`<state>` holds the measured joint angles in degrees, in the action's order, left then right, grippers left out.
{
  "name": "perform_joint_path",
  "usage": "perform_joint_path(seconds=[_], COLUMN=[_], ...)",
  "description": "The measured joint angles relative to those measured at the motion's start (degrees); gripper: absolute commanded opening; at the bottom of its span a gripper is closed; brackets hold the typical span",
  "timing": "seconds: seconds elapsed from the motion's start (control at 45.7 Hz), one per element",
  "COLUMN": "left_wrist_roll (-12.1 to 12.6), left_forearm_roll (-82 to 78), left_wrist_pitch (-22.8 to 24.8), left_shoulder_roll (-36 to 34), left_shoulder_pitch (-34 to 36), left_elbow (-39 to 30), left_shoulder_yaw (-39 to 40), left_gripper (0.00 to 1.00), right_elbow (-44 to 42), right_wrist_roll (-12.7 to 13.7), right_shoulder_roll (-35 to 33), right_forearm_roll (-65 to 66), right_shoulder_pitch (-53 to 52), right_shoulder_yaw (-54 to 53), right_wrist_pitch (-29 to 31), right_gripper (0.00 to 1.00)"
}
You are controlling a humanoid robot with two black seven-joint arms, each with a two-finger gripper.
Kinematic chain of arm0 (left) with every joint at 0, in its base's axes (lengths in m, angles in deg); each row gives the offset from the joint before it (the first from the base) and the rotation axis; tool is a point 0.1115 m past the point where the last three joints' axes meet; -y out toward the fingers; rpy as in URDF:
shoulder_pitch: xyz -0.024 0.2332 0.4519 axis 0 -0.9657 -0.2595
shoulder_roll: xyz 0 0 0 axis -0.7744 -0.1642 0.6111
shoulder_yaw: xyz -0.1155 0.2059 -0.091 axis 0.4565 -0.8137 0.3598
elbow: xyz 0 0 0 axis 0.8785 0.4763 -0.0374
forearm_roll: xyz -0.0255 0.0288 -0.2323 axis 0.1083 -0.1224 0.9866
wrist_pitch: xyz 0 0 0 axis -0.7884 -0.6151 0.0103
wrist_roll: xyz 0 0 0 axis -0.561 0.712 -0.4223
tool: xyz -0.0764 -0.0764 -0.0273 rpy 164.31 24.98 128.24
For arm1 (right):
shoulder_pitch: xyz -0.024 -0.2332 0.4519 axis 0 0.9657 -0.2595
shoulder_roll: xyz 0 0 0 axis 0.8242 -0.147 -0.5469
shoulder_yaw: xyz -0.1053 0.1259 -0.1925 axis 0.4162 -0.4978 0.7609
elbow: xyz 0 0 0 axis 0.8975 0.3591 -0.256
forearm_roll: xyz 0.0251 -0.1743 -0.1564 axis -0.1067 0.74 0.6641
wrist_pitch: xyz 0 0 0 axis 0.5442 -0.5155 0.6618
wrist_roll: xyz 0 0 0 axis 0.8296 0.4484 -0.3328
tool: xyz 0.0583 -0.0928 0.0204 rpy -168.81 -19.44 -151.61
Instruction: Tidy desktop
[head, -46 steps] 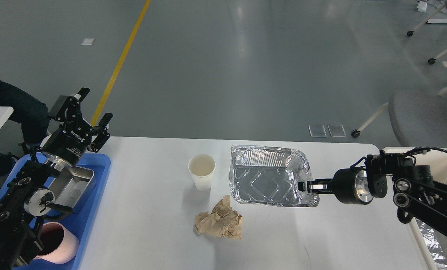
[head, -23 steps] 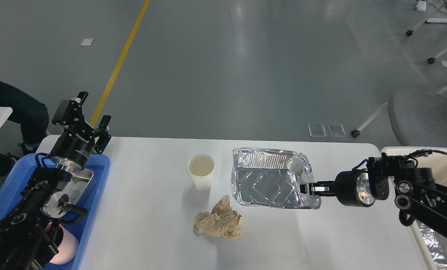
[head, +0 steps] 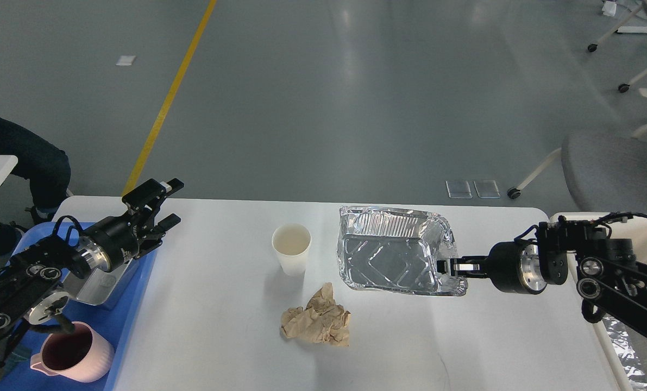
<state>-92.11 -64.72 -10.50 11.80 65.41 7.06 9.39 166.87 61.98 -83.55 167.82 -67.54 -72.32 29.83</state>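
At the far left a blue plastic tray (head: 133,304) sits on the desktop's (head: 220,336) left edge, collecting reusable ware: a ribbed pink mug (head: 76,358) with a dark inside at its near end, and a shiny steel container (head: 103,279) behind it. The left gripper (head: 163,209) hovers over the tray's far right corner with its two black fingers spread apart and nothing between them, seemingly free for the next item.

On the smooth, faintly glossy white desktop, which fills the near half of the view, a white paper cup (head: 291,248) stands upright near the middle. Just nearer, a crumpled wad of brown paper (head: 316,320) lies loose, evidently rubbish.

To the right, a rectangular aluminium foil tray (head: 394,251), crinkled at the rim with a pressed pattern in its floor, is tilted with its open side toward the camera. The right gripper (head: 444,267) is pinched closed on its dented right rim, a thin edge being the easiest place to grasp such flimsy foil.

At the far right edge stands a cream bin (head: 608,347) with more foil inside, likely the tray's destination.
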Motion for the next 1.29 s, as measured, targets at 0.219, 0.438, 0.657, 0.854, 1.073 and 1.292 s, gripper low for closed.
perform_joint_path(seconds=[0.219, 0.438, 0.657, 0.854, 1.073, 1.292], left_wrist_roll=[-0.2, 0.29, -0.91, -3.42, -3.74, -2.82], left_forearm_roll=[-0.25, -0.27, 0.27, 0.54, 0.6, 0.57], left_wrist_pitch=[0.13, 1.82, 8.81, 14.33, 18.85, 19.18], left_shoulder_roll=[-19.67, -39.18, -53.38, -60.32, -62.38, -61.93], left_shoulder_pitch=[-0.19, -0.45, -0.02, 0.49, 1.71, 2.6], left_elbow=[-16.31, -30.46, -34.0, -33.81, -31.89, -31.15], left_shoulder_yaw=[-11.8, -14.03, -13.13, -11.74, -9.42, -9.08], left_gripper=[1.0, 1.0, 1.0, 1.0, 1.0, 1.0], right_elbow=[-0.15, -0.18, -0.18, -0.18, -0.18, -0.2], right_wrist_roll=[0.0, 0.0, 0.0, 0.0, 0.0, 0.0], right_shoulder_roll=[0.2, 0.18, 0.28, 0.26, 0.09, 0.45], right_forearm_roll=[0.0, -0.09, -0.09, -0.09, -0.09, -0.09], right_shoulder_pitch=[-0.49, -0.56, -0.45, -0.38, -0.27, -0.36], right_shoulder_yaw=[-1.56, -2.82, -3.22, -3.35, -3.7, -3.85], right_wrist_pitch=[0.0, 0.0, 0.0, 0.0, 0.0, 0.0], right_gripper=[0.0, 0.0, 0.0, 0.0, 0.0, 0.0])
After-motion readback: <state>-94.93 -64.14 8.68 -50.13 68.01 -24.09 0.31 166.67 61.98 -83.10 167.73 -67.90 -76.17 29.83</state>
